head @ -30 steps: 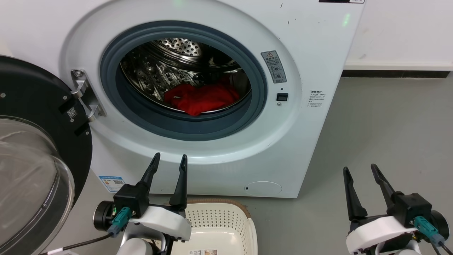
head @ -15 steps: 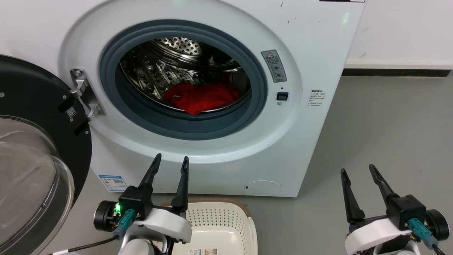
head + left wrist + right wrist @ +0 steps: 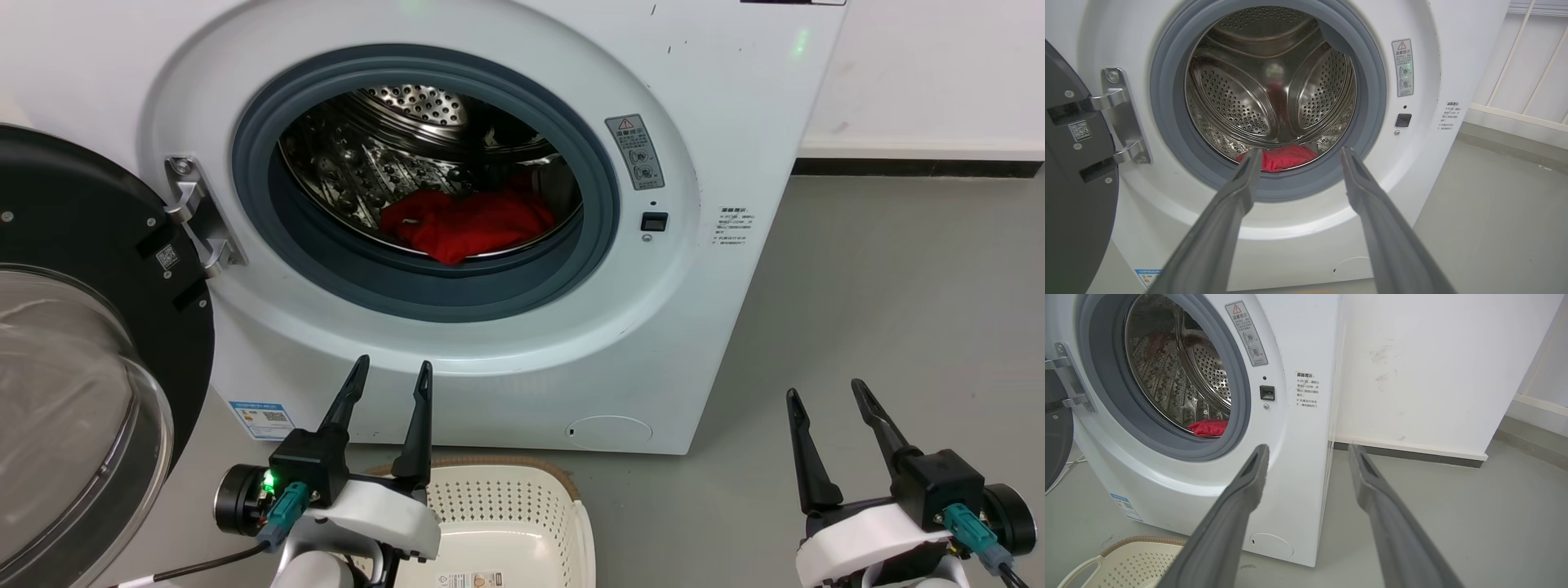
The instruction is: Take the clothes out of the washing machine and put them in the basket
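Red clothes [image 3: 469, 224] lie in a heap at the bottom of the steel drum of the white washing machine [image 3: 718, 106], whose door stands open. The heap also shows as red clothes [image 3: 1282, 157] low in the drum and as red clothes [image 3: 1208, 427] past the grey ring. The cream basket [image 3: 522, 506] sits empty on the floor just below the machine's front. My left gripper [image 3: 390, 372] is open over the basket's left rim, fingers pointing at the machine. My right gripper [image 3: 823, 390] is open over bare floor right of the machine. Both hold nothing.
The black-framed glass door [image 3: 73, 351] swings out at the left, near my left arm. Grey floor [image 3: 898, 310] stretches to the right of the machine, ending at a white wall with a dark skirting [image 3: 914, 167]. The basket [image 3: 1126, 559] peeks in at the lower left.
The picture has shifted very slightly. Both grippers hold nearly the same pose, open. The clothes have not moved.
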Tool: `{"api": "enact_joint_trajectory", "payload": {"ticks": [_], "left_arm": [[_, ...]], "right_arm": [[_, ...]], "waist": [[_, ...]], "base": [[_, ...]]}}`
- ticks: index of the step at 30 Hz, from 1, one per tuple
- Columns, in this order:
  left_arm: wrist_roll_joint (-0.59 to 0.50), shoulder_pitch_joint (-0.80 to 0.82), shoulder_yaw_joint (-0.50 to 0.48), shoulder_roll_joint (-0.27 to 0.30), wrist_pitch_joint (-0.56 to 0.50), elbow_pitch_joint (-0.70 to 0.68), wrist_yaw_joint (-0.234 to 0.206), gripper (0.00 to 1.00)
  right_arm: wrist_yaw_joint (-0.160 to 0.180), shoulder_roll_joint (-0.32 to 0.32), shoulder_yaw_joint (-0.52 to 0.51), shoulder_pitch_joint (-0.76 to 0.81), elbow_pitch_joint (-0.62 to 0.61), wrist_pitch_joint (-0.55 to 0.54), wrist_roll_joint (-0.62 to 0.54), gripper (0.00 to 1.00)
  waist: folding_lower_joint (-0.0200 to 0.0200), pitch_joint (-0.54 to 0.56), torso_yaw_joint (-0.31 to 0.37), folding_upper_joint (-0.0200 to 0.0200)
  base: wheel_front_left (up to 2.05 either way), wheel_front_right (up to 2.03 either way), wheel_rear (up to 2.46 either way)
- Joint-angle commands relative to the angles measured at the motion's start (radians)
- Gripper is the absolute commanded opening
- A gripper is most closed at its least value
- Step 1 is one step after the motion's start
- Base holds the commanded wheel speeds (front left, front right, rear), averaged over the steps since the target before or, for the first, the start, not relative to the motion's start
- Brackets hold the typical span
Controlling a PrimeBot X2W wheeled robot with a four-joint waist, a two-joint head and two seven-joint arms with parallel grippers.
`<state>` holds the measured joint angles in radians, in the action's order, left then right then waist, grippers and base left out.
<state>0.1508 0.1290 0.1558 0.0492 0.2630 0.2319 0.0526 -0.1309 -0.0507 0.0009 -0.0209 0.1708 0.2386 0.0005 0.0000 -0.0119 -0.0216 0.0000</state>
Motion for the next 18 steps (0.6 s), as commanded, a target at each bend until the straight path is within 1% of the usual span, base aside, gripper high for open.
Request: {"api": "enact_joint_trajectory", "payload": {"ticks": [1, 9, 13, 18], "left_arm": [[-0.005, 0.010, 0.000, 0.002, 0.003, 0.001, -0.004, 1.00], [0.010, 0.086, 0.016, 0.002, 0.003, 0.010, -0.026, 1.00], [0.011, 0.150, 0.014, 0.002, 0.003, 0.026, -0.038, 1.00], [0.003, 0.248, -0.019, 0.002, 0.003, 0.067, -0.050, 1.00]], "right_arm": [[0.000, 0.001, 0.000, 0.003, 0.001, 0.005, 0.003, 1.00], [0.000, 0.001, 0.008, -0.030, -0.018, -0.002, 0.004, 1.00], [0.000, 0.001, 0.019, -0.059, -0.034, -0.005, 0.005, 1.00], [0.000, 0.001, 0.029, -0.096, -0.069, -0.005, 0.012, 1.00]], "waist": [[0.0000, -0.002, -0.001, 0.0000], [0.0000, -0.055, 0.002, 0.0000], [0.0000, -0.105, 0.015, 0.0000], [0.0000, -0.188, 0.043, 0.0000]], "base": [[0.00, 0.00, 0.00], [0.00, 0.00, 0.00], [0.00, 0.00, 0.00], [0.00, 0.00, 0.00]]}}
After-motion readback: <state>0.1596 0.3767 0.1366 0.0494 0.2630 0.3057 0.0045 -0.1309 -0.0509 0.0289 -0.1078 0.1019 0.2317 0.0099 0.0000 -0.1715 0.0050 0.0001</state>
